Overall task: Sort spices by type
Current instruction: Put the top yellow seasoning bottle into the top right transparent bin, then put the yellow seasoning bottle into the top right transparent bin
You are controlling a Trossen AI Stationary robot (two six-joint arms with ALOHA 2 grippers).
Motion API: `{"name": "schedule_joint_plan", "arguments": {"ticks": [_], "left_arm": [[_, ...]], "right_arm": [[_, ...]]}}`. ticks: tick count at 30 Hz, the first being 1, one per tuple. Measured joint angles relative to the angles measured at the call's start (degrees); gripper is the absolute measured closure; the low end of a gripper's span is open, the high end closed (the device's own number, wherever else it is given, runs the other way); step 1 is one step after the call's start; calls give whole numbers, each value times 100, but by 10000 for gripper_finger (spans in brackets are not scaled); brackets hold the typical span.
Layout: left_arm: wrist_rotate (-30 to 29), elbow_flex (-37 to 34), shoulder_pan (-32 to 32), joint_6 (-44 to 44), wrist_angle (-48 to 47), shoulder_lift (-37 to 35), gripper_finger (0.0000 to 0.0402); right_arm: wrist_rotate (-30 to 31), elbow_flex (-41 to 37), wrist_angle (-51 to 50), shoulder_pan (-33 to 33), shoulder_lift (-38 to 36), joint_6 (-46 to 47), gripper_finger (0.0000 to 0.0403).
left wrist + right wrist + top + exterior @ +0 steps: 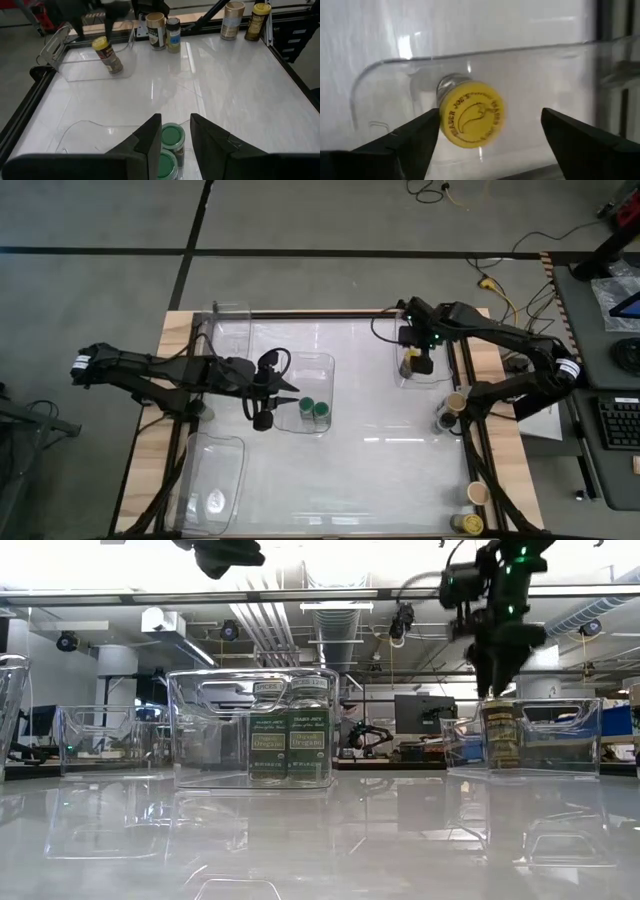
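**Yellow-lidded jar sits free in the right-hand bin**

I see my right gripper (487, 137) hovering over the yellow-lidded spice jar (471, 120), fingers spread wide on either side, not touching it. The jar stands in a clear bin (425, 372) at the table's right edge, its round yellow lid printed with dark lettering. My left gripper (175, 142) waits over two green-lidded jars (314, 408), fingers narrowly apart, gripping nothing.

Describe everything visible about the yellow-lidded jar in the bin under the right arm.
The yellow-lidded jar is a small cylinder with a round yellow lid bearing dark print, a clear neck and a dark label. It sits inside a clear plastic bin near the table's right edge, appearing to tilt. The right tool hangs above it, fingers spread either side of the lid, not touching.
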Motion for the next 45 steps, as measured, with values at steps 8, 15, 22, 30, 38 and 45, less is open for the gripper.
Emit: {"name": "schedule_joint_plan", "arguments": {"ticks": [8, 15, 22, 30, 38, 45], "left_arm": [[-13, 0, 76, 76, 55, -85, 313], [-57, 0, 179, 38, 218, -88, 313], [-773, 75, 264, 38, 279, -111, 313], [-1329, 98, 262, 132, 196, -86, 313], [-1135, 86, 224, -95, 193, 55, 313], [-1084, 83, 47, -404, 227, 255, 313]], "right_arm": [[-14, 564, -187, 506, -418, 123, 49], [-189, 556, -282, 1165, -663, 741, 49], [-199, 556, -252, 2328, -819, 1628, 50], [189, 556, -214, 4170, -717, 3461, 49], [301, 845, -620, 5736, -495, 5878, 51], [297, 1218, -1183, 6757, -42, 7311, 54]]}}
